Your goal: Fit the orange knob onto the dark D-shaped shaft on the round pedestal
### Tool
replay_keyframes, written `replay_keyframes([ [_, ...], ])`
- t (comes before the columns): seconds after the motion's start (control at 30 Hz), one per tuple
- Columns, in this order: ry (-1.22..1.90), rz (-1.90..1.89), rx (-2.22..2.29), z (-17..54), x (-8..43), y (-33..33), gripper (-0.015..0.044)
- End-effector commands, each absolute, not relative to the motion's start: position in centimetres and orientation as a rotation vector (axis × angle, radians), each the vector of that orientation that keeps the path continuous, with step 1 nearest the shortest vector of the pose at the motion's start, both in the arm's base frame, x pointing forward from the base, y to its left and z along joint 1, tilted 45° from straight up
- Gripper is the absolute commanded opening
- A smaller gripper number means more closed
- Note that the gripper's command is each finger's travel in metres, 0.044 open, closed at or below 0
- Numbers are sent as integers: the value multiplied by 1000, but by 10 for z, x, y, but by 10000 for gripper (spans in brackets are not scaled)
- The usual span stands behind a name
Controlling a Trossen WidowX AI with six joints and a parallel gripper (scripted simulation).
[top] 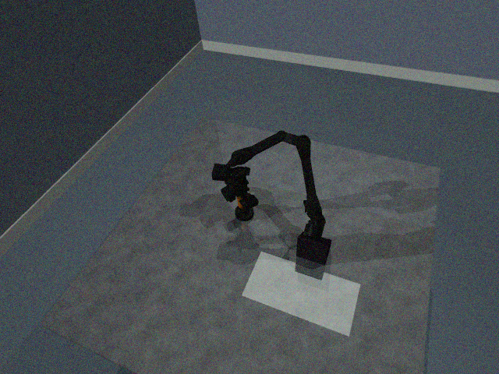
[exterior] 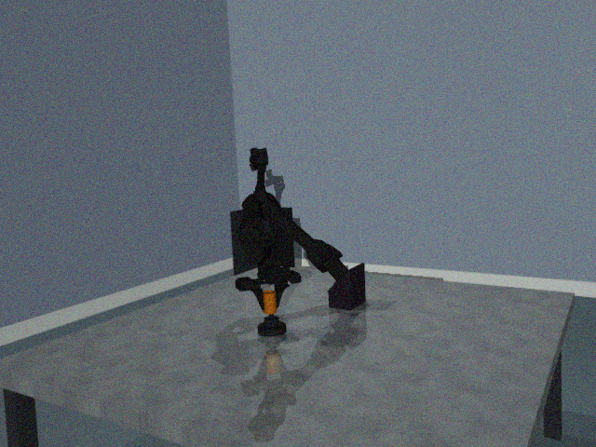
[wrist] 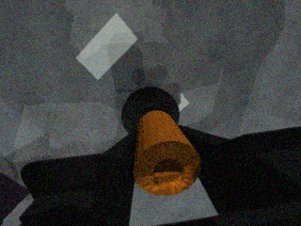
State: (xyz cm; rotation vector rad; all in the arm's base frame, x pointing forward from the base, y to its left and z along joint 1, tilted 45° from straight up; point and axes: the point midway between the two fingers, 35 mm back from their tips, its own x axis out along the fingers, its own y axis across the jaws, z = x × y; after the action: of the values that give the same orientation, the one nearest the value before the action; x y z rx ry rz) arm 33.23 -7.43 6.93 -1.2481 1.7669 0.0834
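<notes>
My gripper [top: 240, 202] [exterior: 270, 294] [wrist: 157, 132] is shut on the orange knob [top: 240, 202] [exterior: 270, 300] [wrist: 164, 151], a short upright cylinder. The knob stands directly over the round dark pedestal [top: 244, 213] [exterior: 272, 328] [wrist: 143, 104]. In the exterior view a short dark stretch shows between the knob's lower end and the pedestal, so the knob sits above the pedestal's top. In the wrist view the knob's near end shows a D-shaped hole with a flat side. The shaft is hidden by the knob.
The arm's black base block [top: 313, 249] [exterior: 347, 290] stands on the grey table [top: 161, 290] [exterior: 433, 365], right of the pedestal. A pale rectangular patch [top: 302, 295] [wrist: 105, 44] lies on the table in front of the base. The table's edges lie far from the pedestal.
</notes>
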Motion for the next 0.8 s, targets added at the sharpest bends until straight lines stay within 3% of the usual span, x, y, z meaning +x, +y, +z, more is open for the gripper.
replay_keyframes([
  [0.0,1763,88,-1259,69,334,-76,0],
  [0.53,1764,96,-1265,72,333,-73,0],
  [0.77,1789,280,-1407,71,330,-72,0],
])
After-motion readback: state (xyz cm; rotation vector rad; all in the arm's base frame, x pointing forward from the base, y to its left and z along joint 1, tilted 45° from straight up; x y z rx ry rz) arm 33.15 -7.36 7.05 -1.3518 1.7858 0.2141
